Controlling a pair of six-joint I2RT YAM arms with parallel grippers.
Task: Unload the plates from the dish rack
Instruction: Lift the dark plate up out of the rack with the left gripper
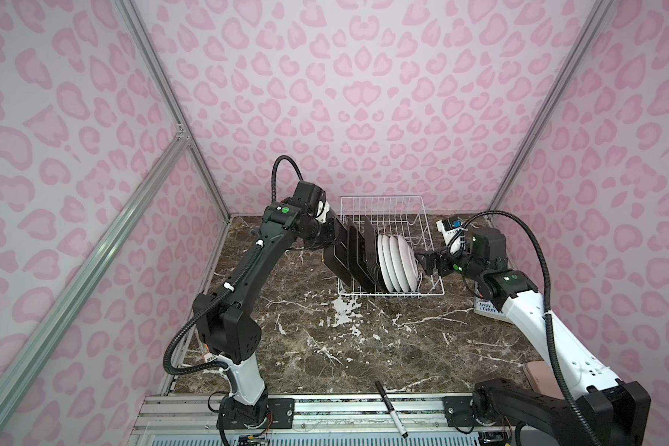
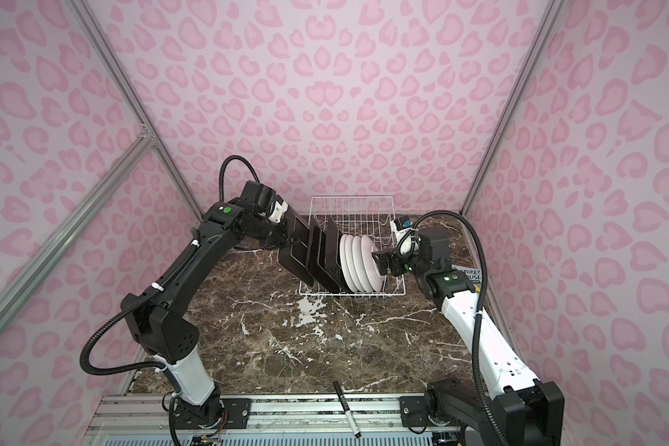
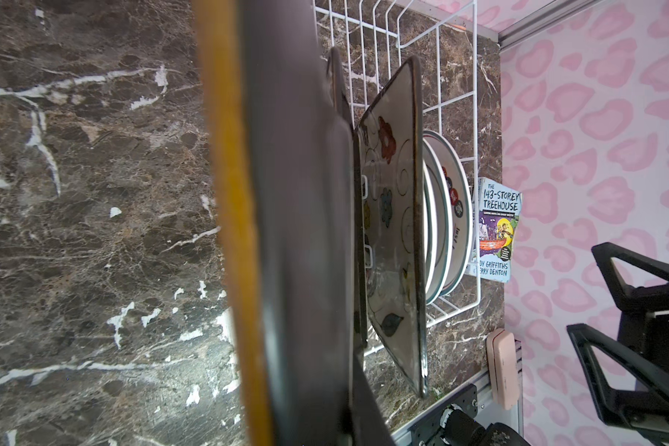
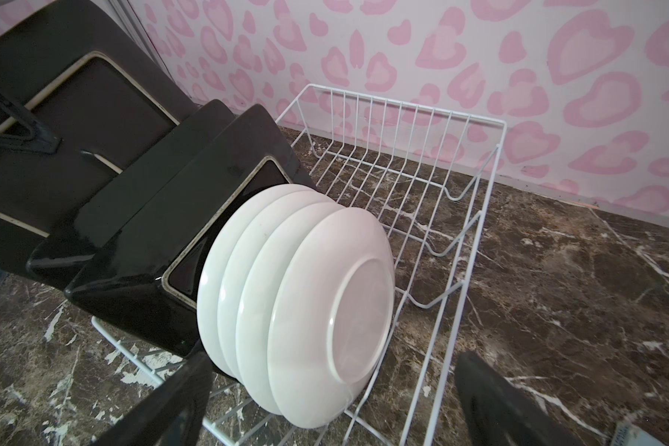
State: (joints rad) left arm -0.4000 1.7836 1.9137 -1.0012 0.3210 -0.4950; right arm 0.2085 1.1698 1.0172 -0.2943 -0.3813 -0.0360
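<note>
Left gripper (image 1: 327,233) pinches the end square plate (image 1: 336,266), tilted at the dish rack's (image 1: 381,197) left edge; right gripper (image 1: 425,264) spread wide beside four round plates (image 1: 396,266); other square plates (image 1: 367,258) stand racked; apparently none unloaded yet.

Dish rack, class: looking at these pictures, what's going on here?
The left gripper is shut on the end square plate, held tilted at the left end of the dish rack. The other square plates and four round white plates stand in the rack. The right gripper hovers open beside the round ones, holding nothing.
</note>
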